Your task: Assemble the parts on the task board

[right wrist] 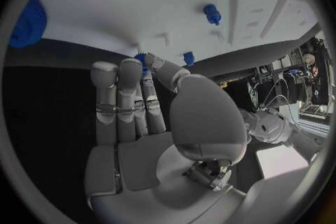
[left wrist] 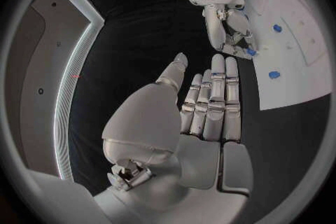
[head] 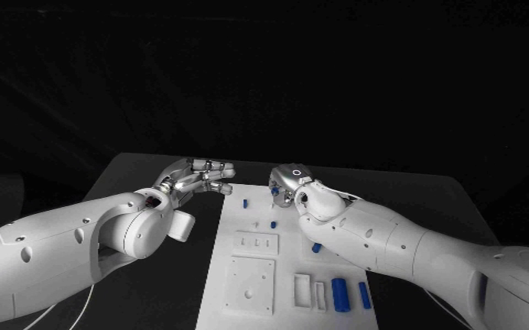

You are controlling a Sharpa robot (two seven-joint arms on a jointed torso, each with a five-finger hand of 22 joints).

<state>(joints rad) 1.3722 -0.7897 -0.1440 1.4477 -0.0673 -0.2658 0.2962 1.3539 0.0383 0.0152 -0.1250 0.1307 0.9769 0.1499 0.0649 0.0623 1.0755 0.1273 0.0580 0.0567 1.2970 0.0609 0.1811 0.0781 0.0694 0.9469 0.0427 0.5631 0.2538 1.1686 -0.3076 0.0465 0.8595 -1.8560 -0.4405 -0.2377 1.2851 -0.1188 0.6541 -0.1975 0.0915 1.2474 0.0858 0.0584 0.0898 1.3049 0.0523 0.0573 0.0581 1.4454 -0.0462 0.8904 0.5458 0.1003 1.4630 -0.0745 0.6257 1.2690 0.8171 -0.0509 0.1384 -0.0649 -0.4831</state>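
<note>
We take the task board [head: 251, 269] as our landmark; it lies white on the black desk [head: 144, 173], with blue parts scattered over it. At the board's far edge our right hand [head: 290, 185] comes down with thumb and fingertips closing round a small blue part [head: 274, 190], probably to lift it or seat it; from the right wrist view it seems pinched, though we cannot be sure the grip is complete. Our left hand [head: 199, 177] hovers just off the board's far left corner, released, fingers straight and together, holding nothing, likely kept clear until needed. Two long blue pegs [head: 341, 294] lie at the board's near right, awaiting their turn.
</note>
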